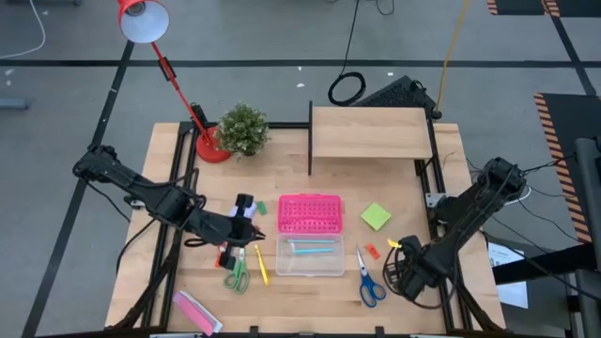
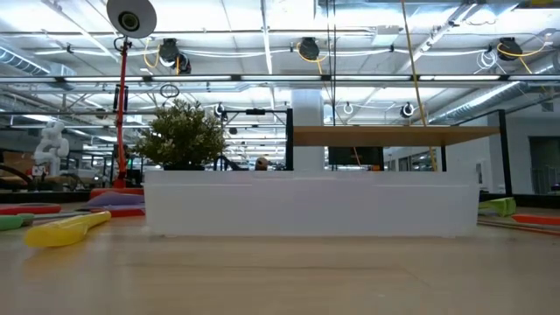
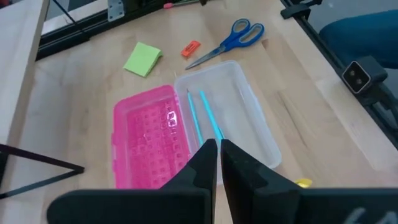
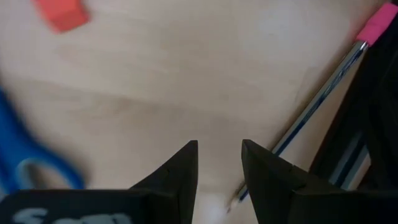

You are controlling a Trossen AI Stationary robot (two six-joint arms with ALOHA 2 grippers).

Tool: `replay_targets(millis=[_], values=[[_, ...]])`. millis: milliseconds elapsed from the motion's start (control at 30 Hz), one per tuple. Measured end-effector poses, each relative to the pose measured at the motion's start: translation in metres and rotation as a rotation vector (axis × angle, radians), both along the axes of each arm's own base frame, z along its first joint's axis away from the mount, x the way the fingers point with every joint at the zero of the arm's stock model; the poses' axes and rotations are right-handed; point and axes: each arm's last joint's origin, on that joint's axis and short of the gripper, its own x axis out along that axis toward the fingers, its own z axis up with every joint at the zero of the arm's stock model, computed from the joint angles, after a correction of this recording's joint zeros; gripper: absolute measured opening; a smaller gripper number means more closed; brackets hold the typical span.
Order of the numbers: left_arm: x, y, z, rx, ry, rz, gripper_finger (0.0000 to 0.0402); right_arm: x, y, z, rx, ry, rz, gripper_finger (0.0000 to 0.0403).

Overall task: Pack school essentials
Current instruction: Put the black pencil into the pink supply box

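The clear box [image 1: 310, 256] stands at mid-table with two teal pens [image 3: 205, 118] inside; its pink perforated lid [image 1: 310, 214] lies open on its far side. My left gripper [image 3: 219, 152] hovers shut by the box's left end, nothing showing between its fingers. Beside it lie green scissors [image 1: 237, 274] and a yellow pencil [image 1: 260, 264]. My right gripper [image 4: 219, 158] is open, low over the table right of the blue scissors [image 1: 368, 284] and the orange eraser [image 1: 372, 250]. A pencil with a pink eraser [image 4: 323, 93] lies slanting there, its tip showing between the fingers. A lime-green note pad [image 1: 376, 216] lies flat.
A flat pink packet [image 1: 197, 311] lies at the front left. At the back stand a red lamp [image 1: 208, 145], a small plant [image 1: 243, 129] and a wooden shelf [image 1: 369, 132]. In the low view the box wall [image 2: 311, 203] fills the middle.
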Motion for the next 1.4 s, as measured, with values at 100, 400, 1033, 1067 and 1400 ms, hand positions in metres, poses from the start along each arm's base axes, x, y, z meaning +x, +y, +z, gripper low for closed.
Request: replay_targets(millis=[100, 400, 1033, 1067, 1400], values=[[0.001, 0.002, 0.0, 0.002, 0.0, 0.007, 0.0026, -0.005, -0.003, -0.009, 0.022, 0.044, -0.003, 0.0116], [0.004, 0.008, 0.0, 0.01, -0.001, 0.024, 0.0026, -0.012, -0.005, -0.011, 0.154, 0.22, 0.004, 0.0116], [0.008, 0.017, 0.001, 0.038, -0.009, 0.036, 0.0026, -0.023, -0.014, -0.034, 0.149, 0.257, -0.006, 0.0042], [0.008, 0.017, 0.001, 0.038, -0.009, 0.036, 0.0026, -0.023, -0.013, -0.035, 0.158, 0.251, -0.002, 0.0038], [0.008, 0.017, 0.001, 0.038, -0.01, 0.036, 0.0026, -0.02, -0.006, -0.039, 0.195, 0.134, -0.005, 0.0025]])
